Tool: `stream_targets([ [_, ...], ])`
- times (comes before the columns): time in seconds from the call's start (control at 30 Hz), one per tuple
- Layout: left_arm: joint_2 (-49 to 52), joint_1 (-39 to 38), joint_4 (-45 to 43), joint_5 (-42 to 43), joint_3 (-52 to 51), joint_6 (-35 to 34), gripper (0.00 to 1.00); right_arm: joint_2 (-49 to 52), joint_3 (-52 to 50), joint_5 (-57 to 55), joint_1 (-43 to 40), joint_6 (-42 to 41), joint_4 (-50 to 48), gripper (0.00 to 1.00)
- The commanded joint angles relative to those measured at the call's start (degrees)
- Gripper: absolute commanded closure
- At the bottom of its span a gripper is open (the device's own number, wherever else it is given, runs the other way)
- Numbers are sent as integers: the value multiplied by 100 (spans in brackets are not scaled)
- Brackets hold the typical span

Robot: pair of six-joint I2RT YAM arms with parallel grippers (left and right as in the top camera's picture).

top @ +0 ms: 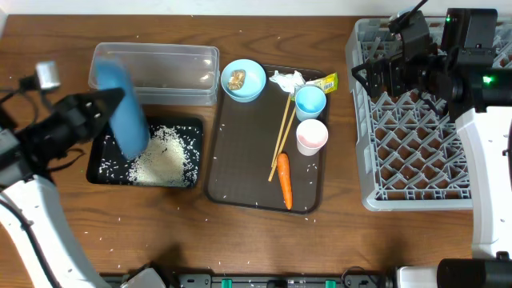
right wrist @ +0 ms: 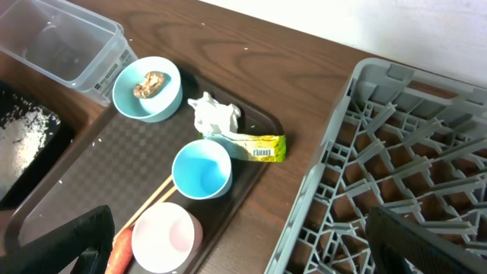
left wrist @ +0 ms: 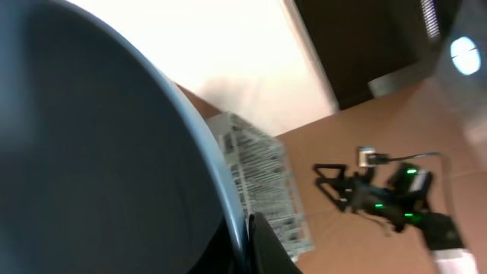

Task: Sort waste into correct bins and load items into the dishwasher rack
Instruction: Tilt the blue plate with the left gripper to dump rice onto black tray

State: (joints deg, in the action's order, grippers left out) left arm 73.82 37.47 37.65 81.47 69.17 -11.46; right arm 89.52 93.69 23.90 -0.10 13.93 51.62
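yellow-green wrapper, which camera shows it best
The right wrist view: the yellow-green wrapper lies close and sharp at the brown tray's rim beside the white tissue. Overhead shows it only as a small patch at the tray's corner. The left wrist view does not show it.

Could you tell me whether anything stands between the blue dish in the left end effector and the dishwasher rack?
The blue dish must cross the brown serving tray, where the light-blue cup and pink cup stand; the right arm hovers over the dishwasher rack.
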Motion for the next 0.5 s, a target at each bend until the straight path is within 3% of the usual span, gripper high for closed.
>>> stream_targets([
  [0.0,107,116,70,866,-310,330,94,-44,26,-9,-35,26,7,1],
  [0.1,195,20,72,863,-522,155,94,-44,26,-9,-35,26,4,1],
  [0.23,236,-22,-396,866,-503,-1222,94,-44,26,-9,-35,28,-11,1],
  [0.3,111,-42,-804,866,-503,-1530,94,-44,26,-9,-35,26,7,1],
  [0.47,-31,-225,-804,643,-525,-306,94,-35,26,-9,-35,26,0,1],
])
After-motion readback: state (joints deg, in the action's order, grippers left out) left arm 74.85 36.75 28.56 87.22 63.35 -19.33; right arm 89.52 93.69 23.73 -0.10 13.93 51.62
